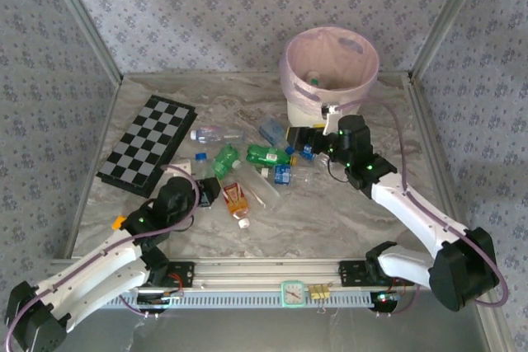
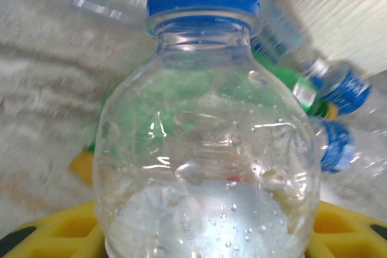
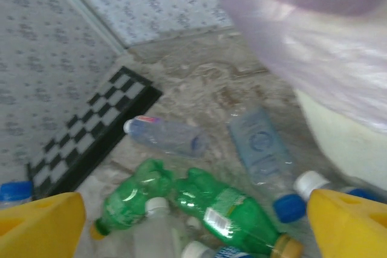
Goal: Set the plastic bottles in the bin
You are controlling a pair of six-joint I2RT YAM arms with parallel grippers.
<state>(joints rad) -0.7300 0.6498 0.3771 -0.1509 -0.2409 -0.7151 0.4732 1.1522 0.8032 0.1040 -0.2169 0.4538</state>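
Observation:
My left gripper (image 1: 196,180) (image 2: 202,240) is shut on a clear bottle with a blue cap (image 2: 204,143), gripped low on its body; drops of water cling inside. The other plastic bottles lie scattered mid-table: two green ones (image 1: 224,160) (image 1: 268,155), an orange-red one (image 1: 235,199), and several clear ones (image 1: 216,133). My right gripper (image 1: 299,139) (image 3: 193,228) hangs open above them with nothing between its yellow fingers (image 3: 42,225). Below it are the green bottles (image 3: 233,212) (image 3: 130,200) and a flat blue bottle (image 3: 260,143). The white bin (image 1: 330,68) with its pink bag (image 3: 326,58) stands just behind the right gripper.
A black-and-white checkered board (image 1: 148,144) (image 3: 91,137) lies at the left of the marble table (image 1: 330,220). Patterned walls close in the back and both sides. The bin's white wall (image 2: 344,10) shows behind the held bottle.

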